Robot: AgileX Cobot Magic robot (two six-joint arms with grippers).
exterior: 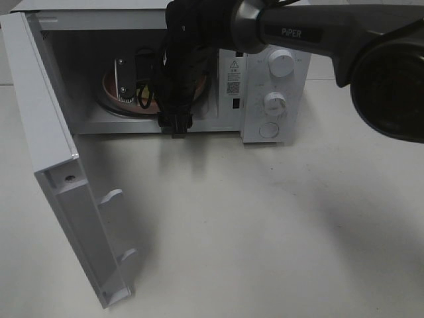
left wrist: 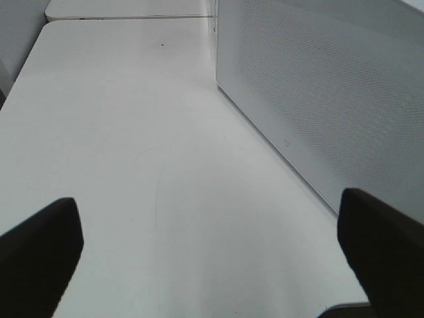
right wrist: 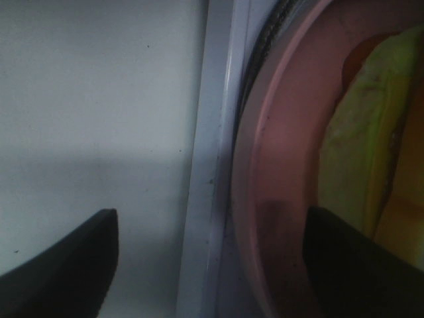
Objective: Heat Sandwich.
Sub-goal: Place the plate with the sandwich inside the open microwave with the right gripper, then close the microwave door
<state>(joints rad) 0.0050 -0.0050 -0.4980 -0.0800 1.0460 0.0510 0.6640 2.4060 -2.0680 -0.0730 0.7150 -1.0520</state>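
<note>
Right arm (exterior: pixel 311 30) inside microwave (exterior: pixel 275 86) | right gripper (right wrist: pixel 211 222) apart | left gripper (left wrist: pixel 207 202) apart | white table (exterior: pixel 265 218)

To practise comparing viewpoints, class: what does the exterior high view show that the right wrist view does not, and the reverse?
Only exterior high: the microwave with its door swung open, its two knobs, and the right arm reaching inside. Only right wrist: the sandwich, with green lettuce and yellow filling, and the jaws standing apart. Both: the pink plate.
</note>
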